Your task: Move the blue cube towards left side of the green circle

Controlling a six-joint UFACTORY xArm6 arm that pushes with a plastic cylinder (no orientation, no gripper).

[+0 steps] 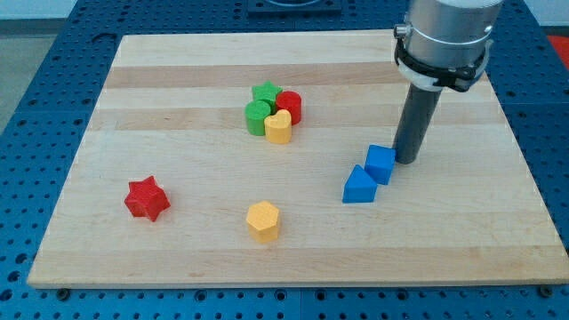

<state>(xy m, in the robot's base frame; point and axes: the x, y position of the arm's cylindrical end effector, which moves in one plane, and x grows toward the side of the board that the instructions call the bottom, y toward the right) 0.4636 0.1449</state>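
Observation:
The blue cube (pixel 380 164) sits right of the board's middle. My tip (pixel 407 161) is just to the cube's right, touching or nearly touching it. A blue triangular block (pixel 359 186) lies against the cube's lower left. The green circle (pixel 257 117) is in a cluster up and to the left, far from the cube. It touches a green star (pixel 265 93) above it, a red cylinder (pixel 289 106) and a yellow heart (pixel 278 127) on its right.
A red star (pixel 147 198) lies at the lower left. A yellow hexagon (pixel 263 220) lies near the bottom centre. The wooden board (pixel 178 80) rests on a blue perforated table (pixel 36 98). The arm's grey body (pixel 444 36) hangs over the top right.

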